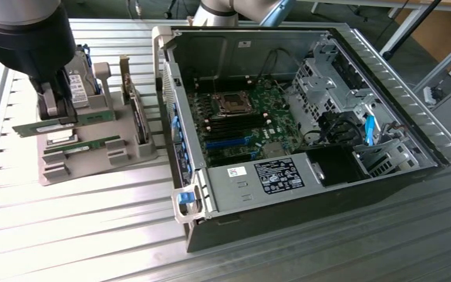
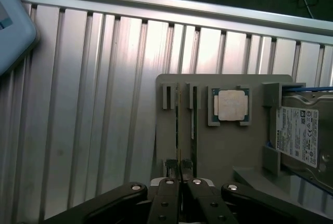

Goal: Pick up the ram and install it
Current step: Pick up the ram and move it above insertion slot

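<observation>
my tool (image 2: 179, 167) is pinched nearly flat on the ram (image 1: 92, 117), clamping its two broad faces to hold the stick on edge, the way a board slot would take it. the ram is at the gray holder (image 2: 223, 151) on the counter (image 1: 92, 235), beside the open computer case (image 1: 234, 44). i can't tell whether it has cleared its slot. it's a long, slim green board with a pale label strip.

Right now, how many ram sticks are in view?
2. One ram is gripped in the hand; the other ram sits in the holder beside it. The arm may hide more.
</observation>
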